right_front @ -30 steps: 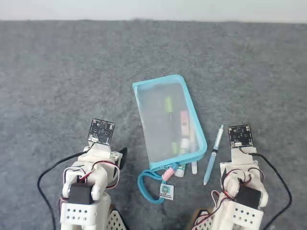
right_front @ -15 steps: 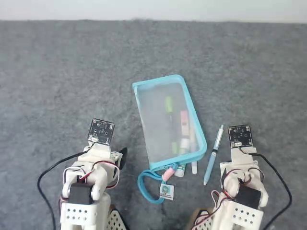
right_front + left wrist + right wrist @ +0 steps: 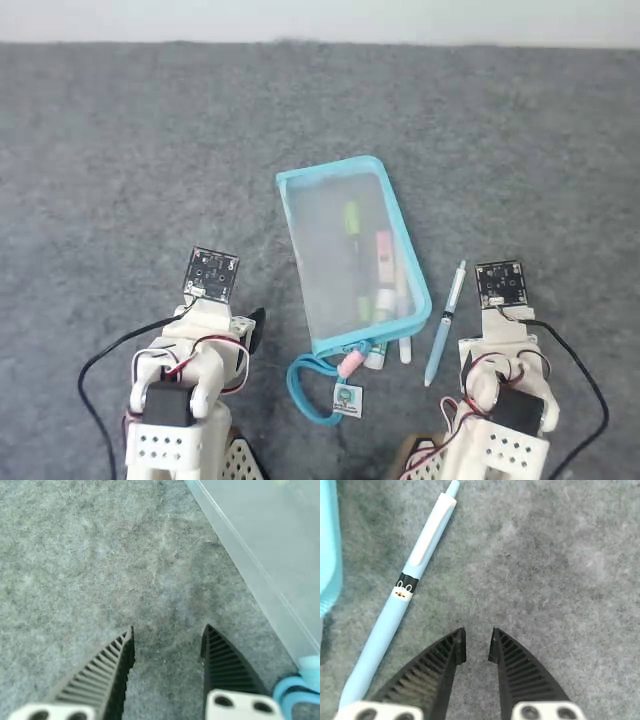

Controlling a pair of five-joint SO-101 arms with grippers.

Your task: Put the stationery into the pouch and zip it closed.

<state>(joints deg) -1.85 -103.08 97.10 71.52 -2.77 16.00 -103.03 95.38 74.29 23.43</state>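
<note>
High view: shows the pouch flat on the grey mat, midway between the two arms, long axis running near to far with the far end leaning left. Holds several markers behind its clear face and lets two of them poke out past the near end. Trails a strap with a tag on the mat at that same near end, between the left arm and right arm. Leaves the pen outside, on the mat just right of the pouch, its far end leaning right and not touching it.

Left wrist view: places the left gripper low over the mat, fingers spread wide and gripping nothing. Sets the pouch's long left edge to the right of it and farther out, apart from both fingers, with the strap just beside the right finger.

Right wrist view: places the right gripper low over the mat, fingers parted by a narrow slit and gripping nothing. Sets the pen just left of it, near but apart, clip end pointing far, with the pouch's teal edge farther left again.

Offers wide mat to the left, right and far side of the pouch. Ends at a pale wall along the far edge, well apart from the pouch.
</note>
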